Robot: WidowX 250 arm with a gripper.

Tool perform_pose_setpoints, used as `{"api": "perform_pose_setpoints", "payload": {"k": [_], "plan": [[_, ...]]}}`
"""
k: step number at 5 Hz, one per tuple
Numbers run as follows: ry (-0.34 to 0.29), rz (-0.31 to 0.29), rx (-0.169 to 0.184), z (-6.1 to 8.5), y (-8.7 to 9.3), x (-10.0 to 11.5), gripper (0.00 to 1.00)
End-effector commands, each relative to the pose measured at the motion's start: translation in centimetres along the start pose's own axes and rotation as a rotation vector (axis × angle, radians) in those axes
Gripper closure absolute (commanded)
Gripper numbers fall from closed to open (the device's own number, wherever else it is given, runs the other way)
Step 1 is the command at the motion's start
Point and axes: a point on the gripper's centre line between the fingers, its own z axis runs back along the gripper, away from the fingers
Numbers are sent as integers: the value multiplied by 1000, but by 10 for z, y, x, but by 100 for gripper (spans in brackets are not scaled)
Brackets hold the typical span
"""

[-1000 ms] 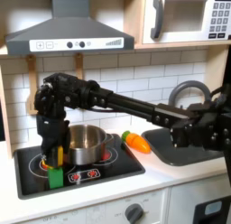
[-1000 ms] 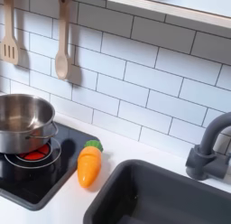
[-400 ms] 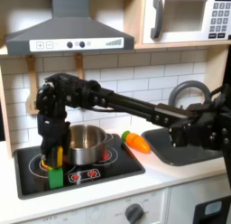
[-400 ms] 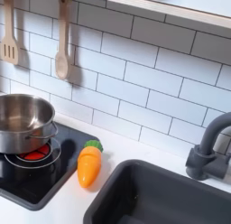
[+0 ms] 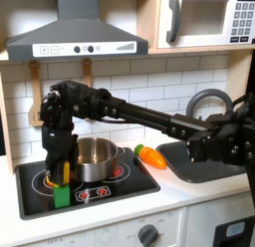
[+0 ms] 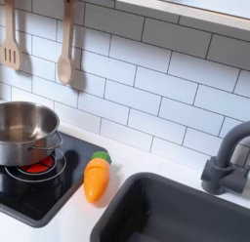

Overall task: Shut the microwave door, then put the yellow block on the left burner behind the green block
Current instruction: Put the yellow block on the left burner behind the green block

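Nothing has shifted over the last second: low at the left of the first exterior view, the green block stands on the front of the cooktop, and directly behind it the hand remains clamped on the yellow block, apparently at its spot, release pending. Room is tight, the steel pot just beside it; far up, the microwave door looks shut.

Toy play kitchen, white tiled wall, grey range hood, microwave in the upper cabinet, black hob with a steel pot, dark sink and tap, wooden utensils hanging
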Motion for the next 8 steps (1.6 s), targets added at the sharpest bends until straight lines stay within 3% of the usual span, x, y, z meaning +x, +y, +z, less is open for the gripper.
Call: {"api": "perform_pose_setpoints", "payload": {"k": [1,5,6,7,8], "plan": [[15,18,-4,0,-1,3,100],[30,13,-12,1,-7,-1,100],[35,17,-17,0,-8,-2,6],[47,21,-10,-6,-10,-2,0],[39,11,-12,-6,-11,-2,0]]}}
